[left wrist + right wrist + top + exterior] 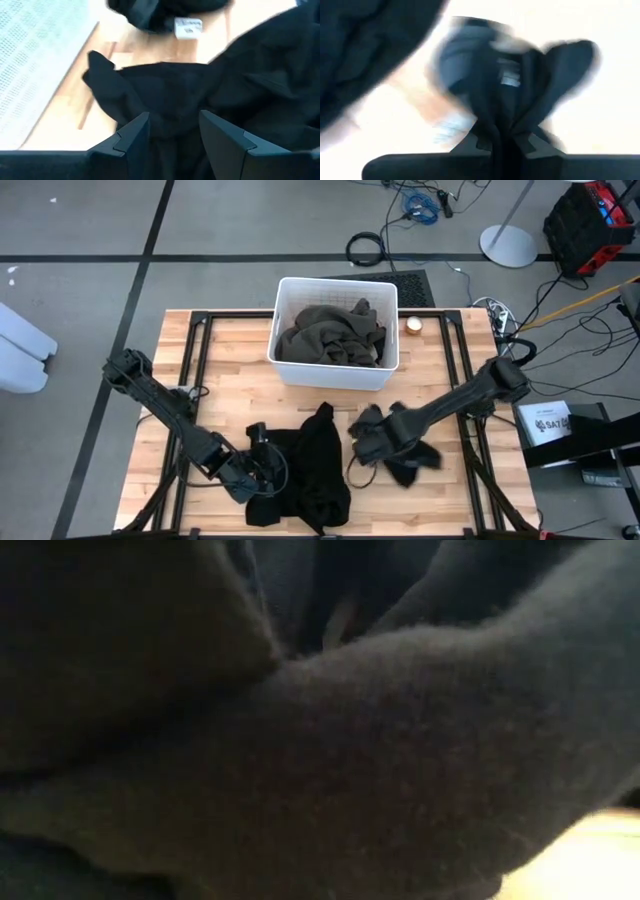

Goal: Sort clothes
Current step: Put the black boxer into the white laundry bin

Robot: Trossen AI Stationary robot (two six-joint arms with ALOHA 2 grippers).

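At the table's near edge, the left gripper [262, 471] is hovering low with its two dark fingers [134, 136] spread apart over a large black fabric garment [318, 470], which is lying crumpled on the wooden slatted table [230, 370]. Its jaws are standing open with black cloth lying between them, not pinched. Just beside that, to the right, the right gripper [368, 442] is lifting a smaller dark black garment [405, 460] bearing a white label [509, 76]; its jaws are closing tight on a fold of this cloth. In the low view, dark fabric is filling nearly the whole frame. Farther back, a white rectangular plastic bin [288, 370] is holding a heap of olive-brown soft garments [330, 335]. Beside the bin's far right corner, a small round tan object [413, 325] is sitting on the wood.
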